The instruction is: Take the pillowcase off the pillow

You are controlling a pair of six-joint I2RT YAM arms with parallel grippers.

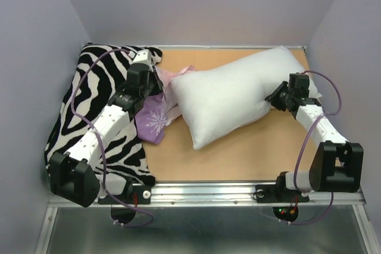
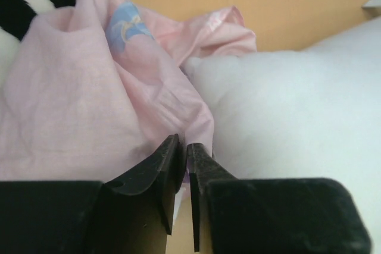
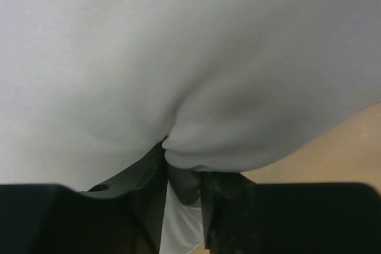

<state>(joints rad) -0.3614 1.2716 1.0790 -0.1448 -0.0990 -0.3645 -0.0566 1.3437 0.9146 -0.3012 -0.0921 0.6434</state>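
Top external: left hand, pillow overlap pillowcase; grip unclear.

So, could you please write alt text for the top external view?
A bare pillow lies on the table, the pink pillowcase crumpled at its left end. The left end effector is at the pillowcase, beside a zebra cushion; the right end effector pinches the pillow's right end.

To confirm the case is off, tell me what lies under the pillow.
The pillow rests on the table; the pillowcase bunches against its left end. Whether fabric runs underneath is hidden.
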